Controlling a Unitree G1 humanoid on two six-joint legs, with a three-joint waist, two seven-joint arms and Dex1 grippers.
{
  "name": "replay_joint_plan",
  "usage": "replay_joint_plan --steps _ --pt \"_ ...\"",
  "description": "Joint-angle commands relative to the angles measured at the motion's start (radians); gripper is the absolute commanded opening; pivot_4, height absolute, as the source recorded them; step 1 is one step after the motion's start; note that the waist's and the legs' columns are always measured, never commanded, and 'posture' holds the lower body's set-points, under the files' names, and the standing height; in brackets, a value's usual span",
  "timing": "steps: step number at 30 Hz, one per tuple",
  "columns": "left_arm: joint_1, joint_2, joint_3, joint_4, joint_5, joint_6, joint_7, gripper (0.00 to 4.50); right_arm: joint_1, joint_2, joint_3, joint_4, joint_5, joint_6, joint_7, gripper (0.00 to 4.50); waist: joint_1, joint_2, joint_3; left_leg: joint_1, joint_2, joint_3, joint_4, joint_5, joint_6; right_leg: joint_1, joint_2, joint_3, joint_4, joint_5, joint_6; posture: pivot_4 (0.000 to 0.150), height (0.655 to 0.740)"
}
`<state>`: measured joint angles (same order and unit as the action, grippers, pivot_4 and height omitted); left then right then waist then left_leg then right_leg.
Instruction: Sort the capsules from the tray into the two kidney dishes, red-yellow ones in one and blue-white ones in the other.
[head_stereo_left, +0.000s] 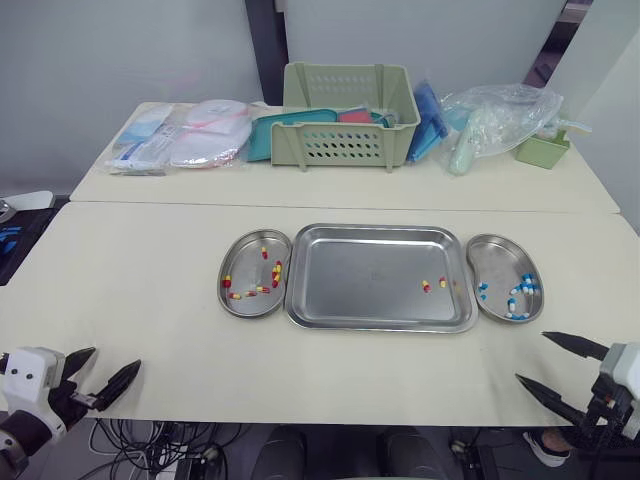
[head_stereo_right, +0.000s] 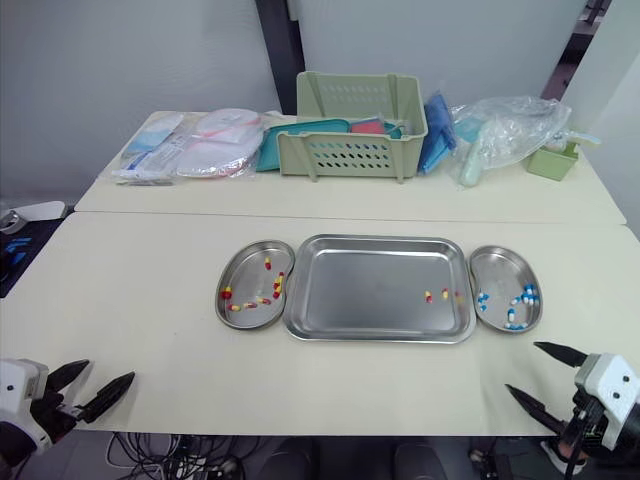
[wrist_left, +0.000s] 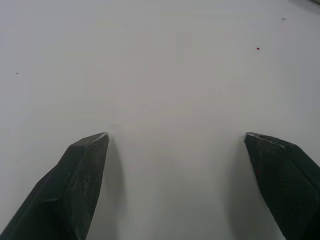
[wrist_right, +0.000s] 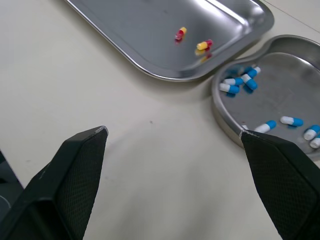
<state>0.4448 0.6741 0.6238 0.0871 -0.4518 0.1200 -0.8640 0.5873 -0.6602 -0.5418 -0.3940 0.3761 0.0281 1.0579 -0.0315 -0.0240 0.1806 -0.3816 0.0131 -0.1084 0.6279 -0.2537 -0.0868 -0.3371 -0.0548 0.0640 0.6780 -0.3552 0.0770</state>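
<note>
I see 2 red-yellow capsules (head_stereo_right: 428, 297) in the tray (head_stereo_right: 360, 285); left kidney dish (head_stereo_right: 245, 268) and right kidney dish (head_stereo_right: 497, 270) sit just beside the tray.

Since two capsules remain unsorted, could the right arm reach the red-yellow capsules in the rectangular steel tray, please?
Probably yes: the right gripper is open near the table's front edge, and nothing stands between it and the two red-yellow capsules at the steel tray's right end.

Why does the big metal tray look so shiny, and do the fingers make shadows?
Right wrist view: the tray catches bright streaks of light along its rim, and its floor faintly mirrors the two red-yellow capsules. Left wrist view: each of the fingers of the left gripper casts a soft grey shadow on the table.
</note>
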Motion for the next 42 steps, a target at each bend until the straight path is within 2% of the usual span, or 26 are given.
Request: replay_joint_plan --steps 1,5,10,13,16,18,21,24,29,33,36,39,42 --pt "0.014 0.008 0.032 0.015 0.001 -0.04 -0.02 4.5 -0.002 0.018 0.027 -0.094 0.02 0.024 -0.054 4.48 -0.001 0.0 0.0 0.0 0.0 0.0 0.0 0.0 0.0 0.0 0.0 0.0 0.0 0.0 0.0 0.15 0.739" --pt "0.036 0.0 0.034 0.022 -0.002 -0.076 -0.047 4.5 -0.015 0.062 0.104 -0.156 0.004 0.046 -0.122 4.48 0.0 0.0 0.0 0.0 0.0 0.0 0.0 0.0 0.0 0.0 0.0 0.0 0.0 0.0 0.0 0.15 0.739" --pt "0.099 -0.006 0.027 -0.062 -0.008 -0.098 -0.073 4.5 -0.024 0.109 0.175 -0.159 -0.034 0.022 -0.181 4.48 0.0 -0.001 -0.001 0.0 0.0 0.0 0.0 0.0 0.0 0.0 0.0 0.0 0.0 0.0 0.0 0.15 0.739" --pt "0.106 -0.005 0.011 -0.159 -0.031 -0.089 -0.087 4.5 -0.026 0.111 0.18 -0.122 -0.043 -0.008 -0.179 4.48 0.002 -0.003 -0.002 0.0 0.0 0.0 0.0 0.0 0.0 0.0 0.0 0.0 0.0 0.0 0.0 0.15 0.739" --pt "0.076 0.006 -0.043 -0.341 -0.093 -0.016 -0.089 4.5 -0.019 0.107 0.179 -0.086 -0.049 -0.034 -0.173 4.48 0.007 -0.005 -0.003 0.0 0.0 0.0 0.0 0.0 0.0 0.0 0.0 0.0 0.0 0.0 0.0 0.15 0.739" --pt "0.026 0.026 -0.092 -0.441 -0.126 0.047 -0.077 4.5 -0.014 0.104 0.181 -0.07 -0.05 -0.047 -0.169 4.48 0.008 -0.005 -0.003 0.0 0.0 0.0 0.0 0.0 0.0 0.001 -0.001 0.0 0.0 0.0 0.0 0.15 0.739" --pt "-0.157 0.078 -0.258 -0.597 -0.183 0.191 -0.048 4.5 0.0 0.111 0.187 -0.067 -0.052 -0.062 -0.175 4.48 0.013 -0.003 -0.003 0.0 0.0 -0.001 0.001 0.0 0.0 0.001 0.0 -0.001 0.001 0.0 0.0 0.15 0.739" --pt "-0.318 0.083 -0.398 -0.647 -0.191 0.296 -0.012 4.5 0.01 0.116 0.195 -0.077 -0.056 -0.067 -0.188 4.48 0.004 -0.002 -0.004 0.0 0.0 -0.001 0.001 0.0 0.0 0.001 0.0 -0.001 0.001 0.0 0.0 0.15 0.739" --pt "-0.586 0.029 -0.66 -0.614 -0.109 0.422 0.05 4.5 0.015 0.133 0.197 -0.105 -0.052 -0.059 -0.231 4.48 -0.008 0.001 -0.004 0.001 0.0 0.0 0.001 0.0 0.0 0.0 0.001 0.001 0.001 0.0 0.0 0.15 0.739" --pt "-0.74 -0.083 -0.818 -0.51 -0.026 0.427 0.069 4.5 0.022 0.148 0.197 -0.118 -0.048 -0.054 -0.261 4.48 0.0 0.001 -0.004 0.0 -0.001 0.0 0.002 0.0 0.0 0.001 0.001 0.0 0.002 0.0 0.0 0.15 0.739" --pt "-0.811 -0.163 -0.897 -0.437 0.023 0.429 0.082 3.91 0.033 0.156 0.203 -0.125 -0.052 -0.058 -0.273 4.5 0.002 0.001 -0.004 0.0 -0.001 0.0 0.002 0.0 0.0 0.0 0.001 0.0 0.001 0.0 0.0 0.15 0.739" --pt "-0.871 -0.245 -0.982 -0.342 0.097 0.396 0.083 3.04 0.048 0.166 0.208 -0.137 -0.054 -0.058 -0.285 4.5 0.002 0.001 -0.004 0.0 -0.001 0.0 0.002 0.0 0.0 0.0 0.001 0.0 0.001 0.0 0.0 0.15 0.739" --pt "-0.943 -0.341 -1.051 -0.209 0.187 0.338 0.108 3.04 0.054 0.176 0.214 -0.15 -0.052 -0.046 -0.304 4.5 0.002 0.001 -0.004 0.0 -0.001 0.0 0.002 0.0 0.0 0.0 0.001 0.0 0.001 0.0 0.0 0.15 0.739"
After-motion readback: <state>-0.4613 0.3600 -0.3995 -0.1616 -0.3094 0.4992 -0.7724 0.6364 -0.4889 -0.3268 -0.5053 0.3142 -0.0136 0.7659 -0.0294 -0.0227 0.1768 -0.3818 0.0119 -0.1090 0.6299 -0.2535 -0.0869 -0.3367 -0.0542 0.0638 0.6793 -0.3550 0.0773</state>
